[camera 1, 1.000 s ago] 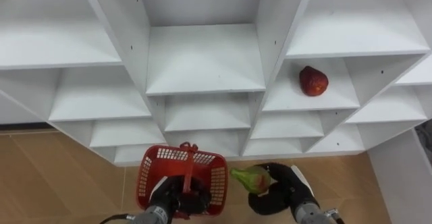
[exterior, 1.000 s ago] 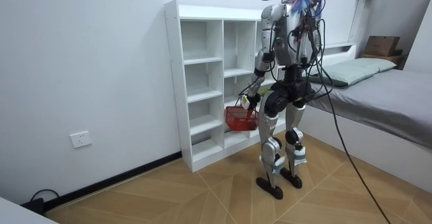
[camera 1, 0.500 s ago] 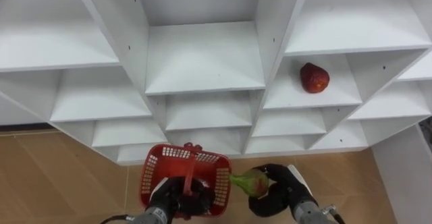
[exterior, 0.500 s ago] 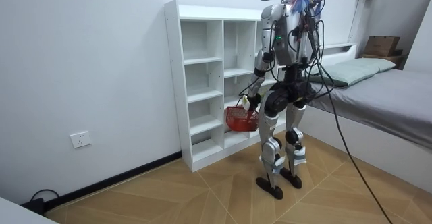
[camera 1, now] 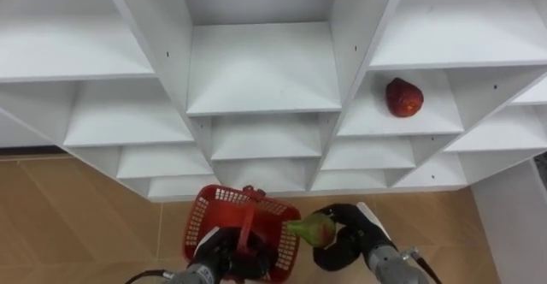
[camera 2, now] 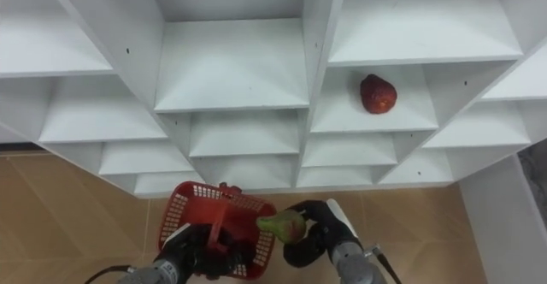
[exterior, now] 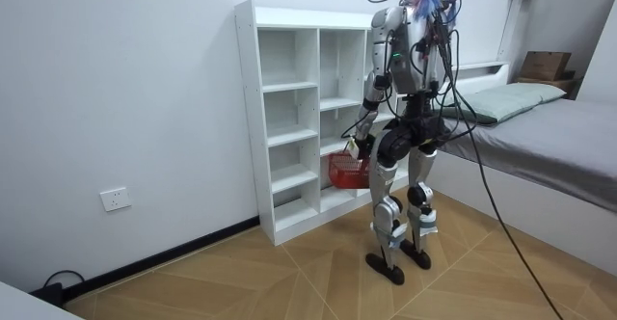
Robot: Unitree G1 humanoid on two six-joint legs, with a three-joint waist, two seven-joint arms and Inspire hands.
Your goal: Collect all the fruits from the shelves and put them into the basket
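Beside the red basket (camera 1: 198, 224), the right hand (camera 1: 346, 241) curls round a green, tapering pear (camera 1: 312, 229); the left hand (camera 1: 224, 251) grips the handle (camera 1: 248, 220).

The left hand (camera 1: 220, 254), clasped on the red plastic mesh basket (camera 1: 202, 220), covers the basket's near half, so its contents cannot be determined. The green pear-shaped fruit (camera 1: 314, 229) conceals part of the right hand (camera 1: 350, 243) clasping it.

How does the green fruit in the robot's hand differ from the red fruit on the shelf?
The green fruit is gripped by the right hand, low down by the red basket. The red fruit lies free on a white shelf. The green fruit tapers to a point, while the red fruit is rounder. Both are single, whole fruits.
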